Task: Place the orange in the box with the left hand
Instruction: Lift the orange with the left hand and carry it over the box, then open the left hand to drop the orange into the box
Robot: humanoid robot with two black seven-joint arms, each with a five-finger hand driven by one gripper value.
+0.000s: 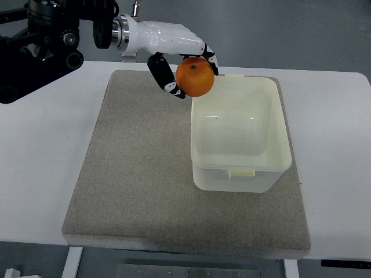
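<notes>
My left hand (184,70) reaches in from the upper left, white with black fingertips. Its fingers are shut on an orange (195,77) and hold it in the air just above the far left corner of the box. The box (240,134) is a pale translucent plastic tub, empty inside, standing on the right half of a grey mat (139,168). The thumb curls under the orange on the left and the other fingers wrap over its top. My right hand is not in view.
The mat lies on a white table (46,150). The black upper part of my left arm (35,46) fills the top left corner. The table's near edge runs along the bottom of the picture.
</notes>
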